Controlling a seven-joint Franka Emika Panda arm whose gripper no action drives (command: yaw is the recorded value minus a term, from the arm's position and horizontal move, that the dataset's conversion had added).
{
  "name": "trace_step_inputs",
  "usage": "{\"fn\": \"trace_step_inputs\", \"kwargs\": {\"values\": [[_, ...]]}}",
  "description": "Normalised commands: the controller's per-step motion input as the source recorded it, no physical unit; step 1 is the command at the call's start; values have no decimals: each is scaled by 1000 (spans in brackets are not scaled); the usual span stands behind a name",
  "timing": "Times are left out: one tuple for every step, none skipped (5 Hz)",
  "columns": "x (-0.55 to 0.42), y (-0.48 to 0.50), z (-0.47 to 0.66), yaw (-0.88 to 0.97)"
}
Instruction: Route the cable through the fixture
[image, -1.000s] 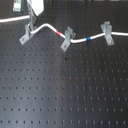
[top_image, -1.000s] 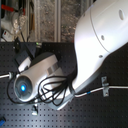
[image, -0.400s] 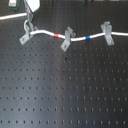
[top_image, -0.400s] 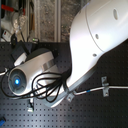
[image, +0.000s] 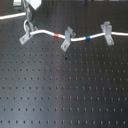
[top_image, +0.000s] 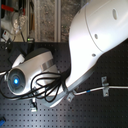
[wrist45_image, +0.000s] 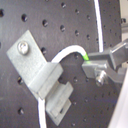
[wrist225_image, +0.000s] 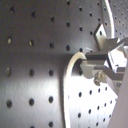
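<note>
Black desk (image: 65, 95) dotted with rows of holes, seen in both exterior views. Three grey clips standing in a line across the far part in the first exterior view: one (image: 26, 33) toward the first exterior view's left, a middle one (image: 66, 39), and one (image: 106, 32) toward the first exterior view's right. White cable (image: 47, 34) running along that line, in from the first exterior view's left edge, past the left clip, on to the middle clip and the right clip, then out to the first exterior view's right edge. Red band (image: 56, 35) just before the middle clip, blue band (image: 88, 37) between the middle and right clips.

Fingers (image: 28, 15) hanging over the left clip at the upper edge of the first exterior view. In the first wrist view, fingers (wrist45_image: 89, 63) pinching the cable (wrist45_image: 67, 53) just beside the fixture (wrist45_image: 42, 75), cable curving from the grip down to the view's bottom edge. Same grip in the second wrist view, fingers (wrist225_image: 86, 61) pressed onto the cable (wrist225_image: 66, 80).

Second exterior view mostly filled by the white arm (top_image: 95, 40), cable (top_image: 117, 87) and one clip (top_image: 104, 86) showing near the second exterior view's right.
</note>
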Motion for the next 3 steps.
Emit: {"fn": "trace_step_inputs", "kwargs": {"values": [[87, 176, -24, -483], [168, 238, -4, -497], [131, 199, -3, -566]]}}
